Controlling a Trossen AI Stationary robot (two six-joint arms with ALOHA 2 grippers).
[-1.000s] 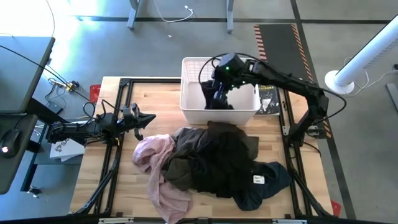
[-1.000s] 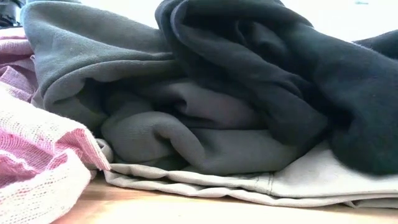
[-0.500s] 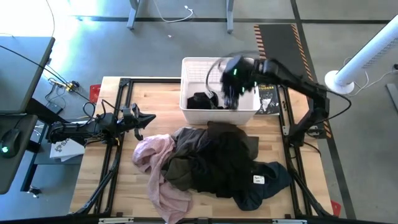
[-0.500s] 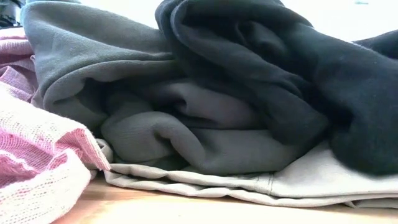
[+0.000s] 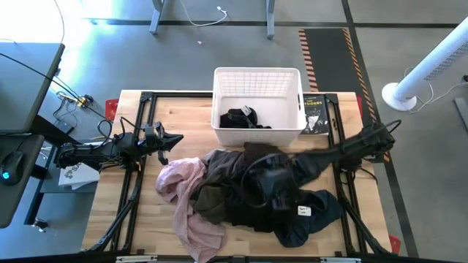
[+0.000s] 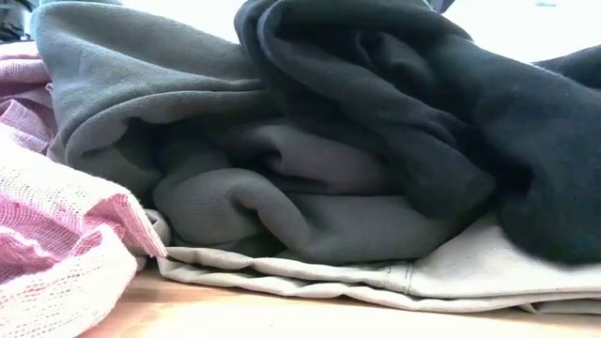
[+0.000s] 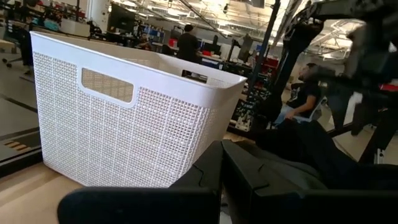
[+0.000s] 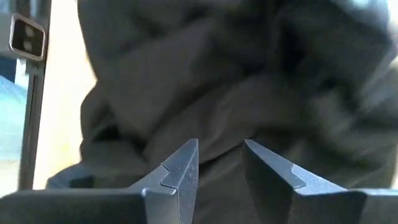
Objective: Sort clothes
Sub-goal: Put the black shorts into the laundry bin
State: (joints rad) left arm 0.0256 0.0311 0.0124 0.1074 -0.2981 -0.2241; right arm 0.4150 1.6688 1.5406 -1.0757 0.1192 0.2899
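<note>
The clothes lie in a heap on the table's near half: a light pink garment (image 5: 184, 191), a dark olive-brown one (image 5: 217, 183), a black one (image 5: 252, 208) and a dark blue piece with a white label (image 5: 311, 217). A beige-khaki garment (image 6: 460, 268) shows under the heap in the low view. Another black garment (image 5: 240, 117) lies in the white basket (image 5: 257, 73). My right gripper (image 5: 278, 193) hangs open just above the dark cloth in the middle of the heap (image 8: 221, 146). My left gripper (image 5: 175, 138) is shut and empty at the table's left.
The lattice-walled basket (image 7: 124, 124) stands at the table's far middle. A dark booklet (image 5: 314, 115) lies to its right. Bare wood shows at the table's left and far right. People and equipment show in the room beyond.
My right gripper has left the basket and swung toward the table's near edge and down, over the middle of the heap. The black garment it had in the basket now lies on the basket's floor.
</note>
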